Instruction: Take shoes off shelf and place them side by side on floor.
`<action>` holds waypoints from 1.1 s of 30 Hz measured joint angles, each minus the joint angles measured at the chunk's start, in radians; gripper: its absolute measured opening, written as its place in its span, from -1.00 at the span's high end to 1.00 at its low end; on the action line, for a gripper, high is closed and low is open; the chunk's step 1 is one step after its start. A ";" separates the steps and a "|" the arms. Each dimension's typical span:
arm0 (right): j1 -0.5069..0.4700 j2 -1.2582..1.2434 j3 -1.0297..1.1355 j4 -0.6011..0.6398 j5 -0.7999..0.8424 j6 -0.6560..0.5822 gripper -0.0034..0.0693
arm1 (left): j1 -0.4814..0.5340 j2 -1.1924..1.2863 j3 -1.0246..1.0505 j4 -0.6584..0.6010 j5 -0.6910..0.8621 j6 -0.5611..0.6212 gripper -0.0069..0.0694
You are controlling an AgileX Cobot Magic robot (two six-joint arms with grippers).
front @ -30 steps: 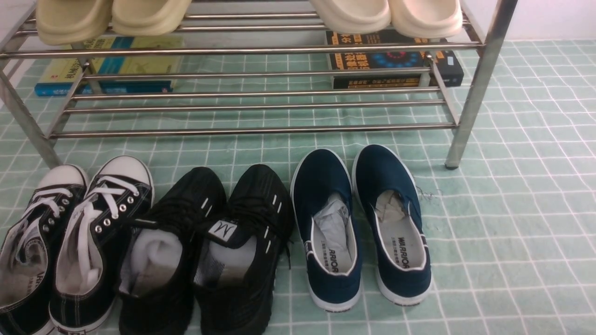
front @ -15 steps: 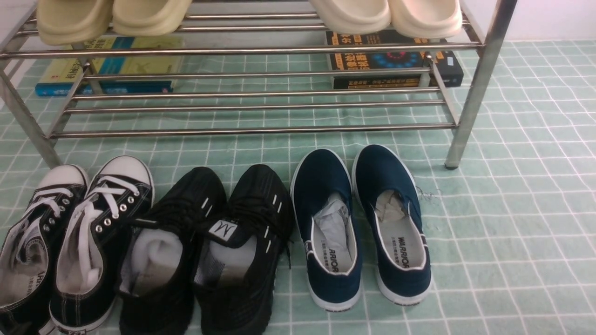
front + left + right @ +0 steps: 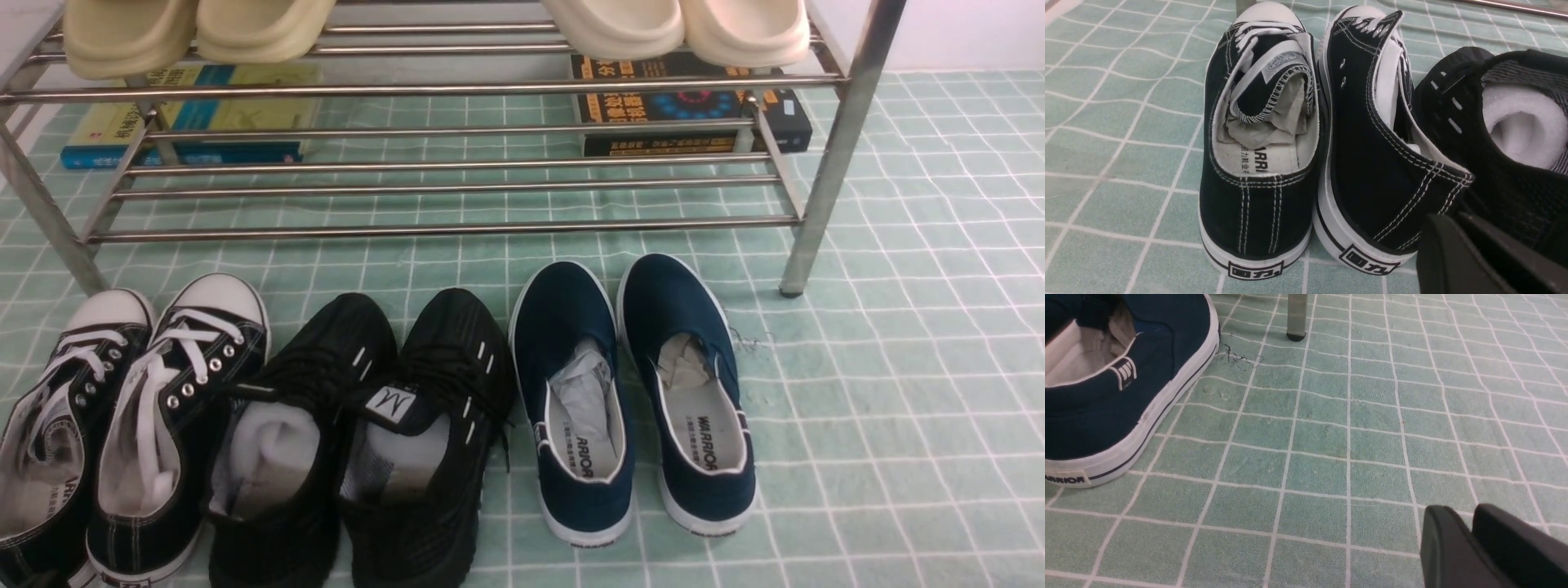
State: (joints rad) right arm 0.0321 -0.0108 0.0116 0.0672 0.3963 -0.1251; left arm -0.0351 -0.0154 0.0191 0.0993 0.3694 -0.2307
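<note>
a: status of the black knit shoes (image 3: 359, 433)?

b: both rest on the floor (image 3: 898, 392), side by side and touching, toes toward the shelf (image 3: 441, 229) at 12 o'clock. white stuffing shows in each; the right-hand one shows a white tongue label. nothing grips them.

a: neighbours?

b: the black canvas sneakers (image 3: 122, 425) with white toe caps sit at 9 o'clock of the pair, pressed against it. the navy slip-ons (image 3: 633, 392) sit at 3 o'clock, just beside it, with a narrow strip of floor between.

a: the shelf itself?

b: lower tier carries no shoes. cream slippers (image 3: 196, 33) and a second cream pair (image 3: 678, 28) stand on the upper tier. a blue-and-yellow book (image 3: 188, 122) and a dark book (image 3: 694, 114) lie on the floor behind the rods.

a: left gripper (image 3: 1486, 261)?

b: out of the front view. in the left wrist view only dark finger parts show at the edge, low behind the heels of the canvas sneakers and the left knit shoe, holding nothing. whether its jaws stand apart, i cannot tell.

a: right gripper (image 3: 1470, 547)?

b: same finding. two dark fingers (image 3: 1441, 547) show close together over bare floor, at 3 o'clock of the slip-ons, well in front of the shelf leg (image 3: 1296, 316). empty; jaw state cannot be told.
</note>
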 joint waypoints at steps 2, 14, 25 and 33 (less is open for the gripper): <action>0.000 0.000 0.000 0.000 0.000 0.000 0.55 | 0.000 0.000 0.000 0.002 0.000 -0.001 0.66; 0.000 0.000 0.000 0.000 0.001 0.000 0.51 | 0.000 0.000 0.000 0.008 0.001 -0.001 0.62; 0.000 0.000 0.000 0.000 0.001 0.000 0.51 | 0.000 0.000 0.000 0.009 0.001 -0.001 0.59; 0.000 0.000 0.000 0.000 0.001 0.000 0.48 | 0.000 0.000 0.000 0.010 0.001 -0.001 0.58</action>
State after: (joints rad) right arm 0.0321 -0.0108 0.0116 0.0672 0.3973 -0.1251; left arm -0.0351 -0.0154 0.0191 0.1092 0.3701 -0.2314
